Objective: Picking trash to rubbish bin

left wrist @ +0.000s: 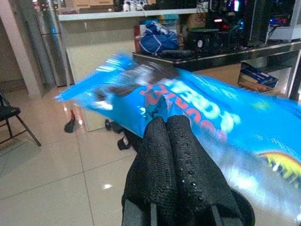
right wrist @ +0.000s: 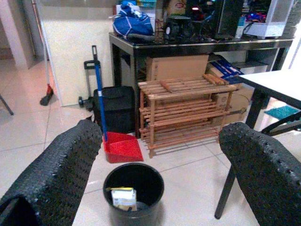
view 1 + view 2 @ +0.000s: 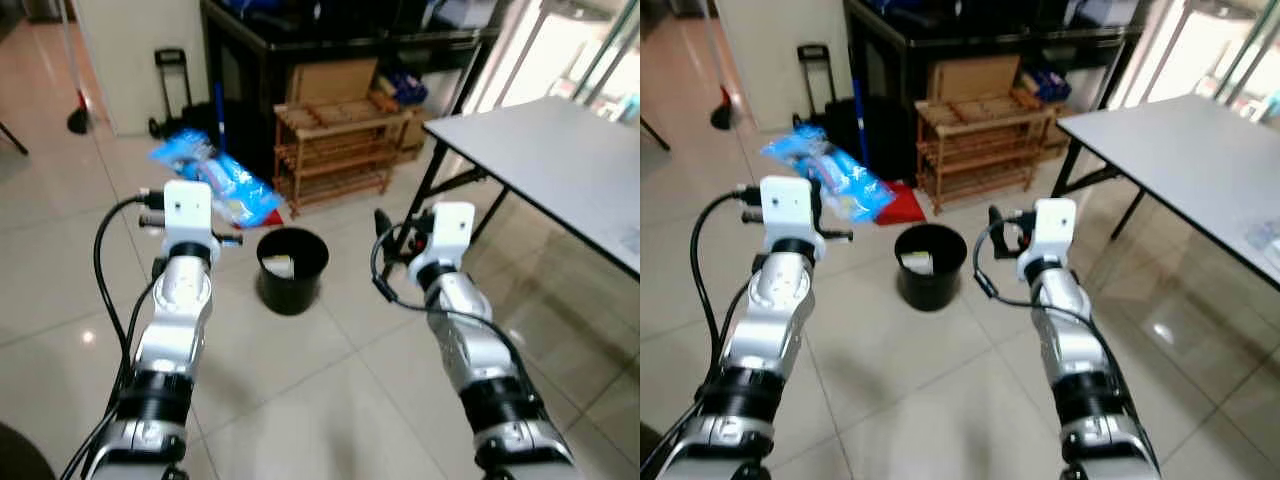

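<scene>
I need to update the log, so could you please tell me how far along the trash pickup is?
Already done: a yellow-and-white carton lies inside the round black rubbish bin. In hand: the left gripper is shut on a crinkly blue plastic snack bag, held above the floor to the bin's left. Left to do: bring that bag over the bin and release it. The right gripper is open, facing the bin.

The shiny blue plastic snack bag (image 1: 197, 117) is blurred in the left wrist view, so its big letters cannot be read, and its far end is cut off by the picture's edge. In the head views, part of the bag is hidden behind the left arm's white wrist box (image 3: 187, 208). The pale trash (image 2: 123, 197) inside the round black rubbish bin (image 2: 133, 186) is a yellow-and-white carton.
</scene>
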### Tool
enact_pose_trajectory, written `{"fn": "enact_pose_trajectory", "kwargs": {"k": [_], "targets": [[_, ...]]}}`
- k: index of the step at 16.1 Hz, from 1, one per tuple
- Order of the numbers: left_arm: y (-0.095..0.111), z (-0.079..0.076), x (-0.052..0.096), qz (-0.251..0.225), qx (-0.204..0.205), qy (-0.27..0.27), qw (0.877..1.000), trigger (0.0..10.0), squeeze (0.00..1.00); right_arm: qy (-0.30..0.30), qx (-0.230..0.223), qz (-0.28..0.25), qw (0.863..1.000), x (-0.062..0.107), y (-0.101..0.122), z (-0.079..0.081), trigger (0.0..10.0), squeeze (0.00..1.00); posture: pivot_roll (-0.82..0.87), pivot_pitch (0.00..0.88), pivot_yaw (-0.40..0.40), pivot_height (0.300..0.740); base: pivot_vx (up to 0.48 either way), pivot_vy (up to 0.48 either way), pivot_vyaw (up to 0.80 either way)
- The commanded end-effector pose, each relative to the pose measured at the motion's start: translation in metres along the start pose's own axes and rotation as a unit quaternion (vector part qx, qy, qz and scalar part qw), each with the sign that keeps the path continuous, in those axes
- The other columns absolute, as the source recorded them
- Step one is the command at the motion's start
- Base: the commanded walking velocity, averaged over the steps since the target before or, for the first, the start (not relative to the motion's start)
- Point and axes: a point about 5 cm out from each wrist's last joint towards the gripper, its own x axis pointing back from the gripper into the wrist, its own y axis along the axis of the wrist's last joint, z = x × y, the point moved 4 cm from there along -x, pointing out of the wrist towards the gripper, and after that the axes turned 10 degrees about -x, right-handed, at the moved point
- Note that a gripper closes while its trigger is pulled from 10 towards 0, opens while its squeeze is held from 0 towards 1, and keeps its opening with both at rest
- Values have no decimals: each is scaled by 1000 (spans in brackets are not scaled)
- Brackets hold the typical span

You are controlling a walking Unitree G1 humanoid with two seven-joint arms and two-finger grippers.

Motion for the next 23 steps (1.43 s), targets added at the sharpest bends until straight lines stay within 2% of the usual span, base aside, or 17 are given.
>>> {"fn": "enact_pose_trajectory", "kwargs": {"k": [1,12,14,23], "targets": [[6,-14,-1,-6,6,-18,1000,10000,0,-12,12,-5,1000,1,5,-12,10000,0,20,43,-98,740,480,0,0],[7,-15,-2,-7,7,-20,1000,10000,0,-4,25,-2,1000,2,3,-10,10000,0,22,48,-95,740,432,0,0],[6,-15,-1,-6,8,-21,1000,10000,0,-3,29,-2,1000,2,4,-9,10000,0,22,48,-92,740,418,0,556],[6,-18,1,-6,11,-23,1000,10000,0,2,22,0,1000,0,3,-6,10000,0,16,46,-96,740,473,0,47]]}}
